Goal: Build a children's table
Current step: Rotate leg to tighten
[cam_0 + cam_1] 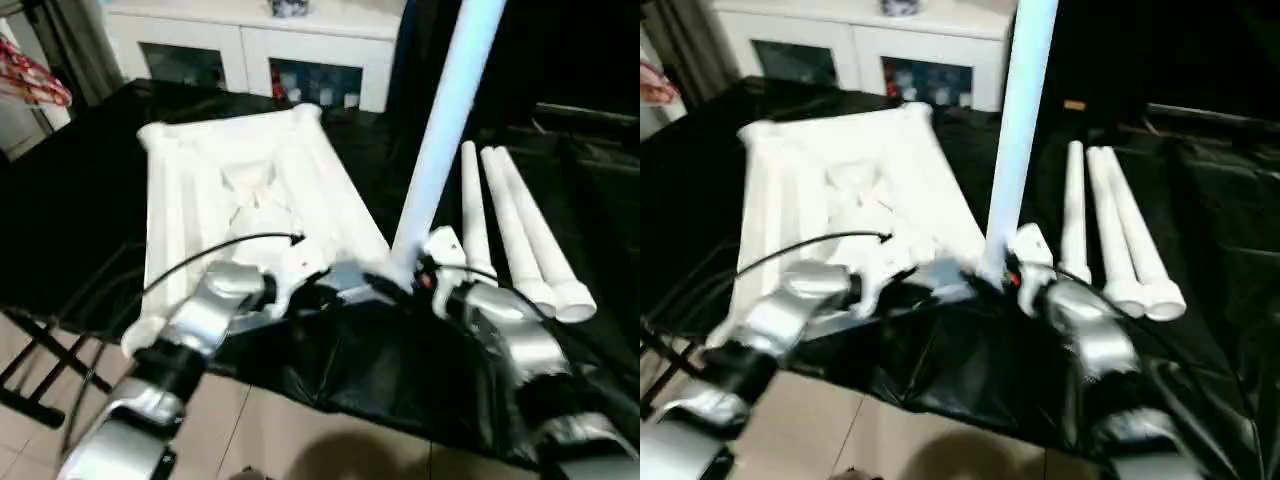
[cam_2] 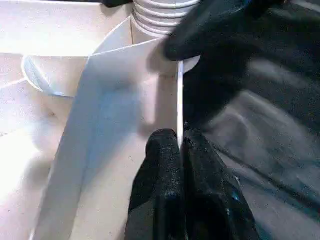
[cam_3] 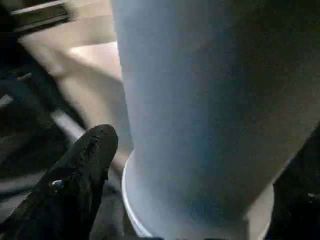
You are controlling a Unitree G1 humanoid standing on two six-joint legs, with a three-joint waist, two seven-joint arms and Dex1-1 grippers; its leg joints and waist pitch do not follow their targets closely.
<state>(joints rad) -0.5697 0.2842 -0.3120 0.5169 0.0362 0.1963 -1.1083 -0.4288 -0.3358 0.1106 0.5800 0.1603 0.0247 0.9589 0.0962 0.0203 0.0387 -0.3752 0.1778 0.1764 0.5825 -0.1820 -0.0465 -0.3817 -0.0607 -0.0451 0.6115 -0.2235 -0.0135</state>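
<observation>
- Working with the table top turned ribbed side up on the black-draped bench, we keep its round corner sockets facing up, which we judge is why it lies inverted: legs can drop in from above.
- We clamp our left gripper shut on the thin rim wall of the top at the near right corner, probably to hold the top against the push of the leg going in.
- One leg stands nearly upright in that corner socket, just beside the pinched rim; its ribbed foot shows seated there in the left wrist view.
- Our right gripper sits at the base of the standing leg. One finger shows apart from the tube, and the jaws are open, not gripping it.
- Three spare legs lie side by side on the bench to the right, within the right arm's reach, presumably staged for the remaining sockets.
- A white glass-door cabinet stands behind, apart from the work.
</observation>
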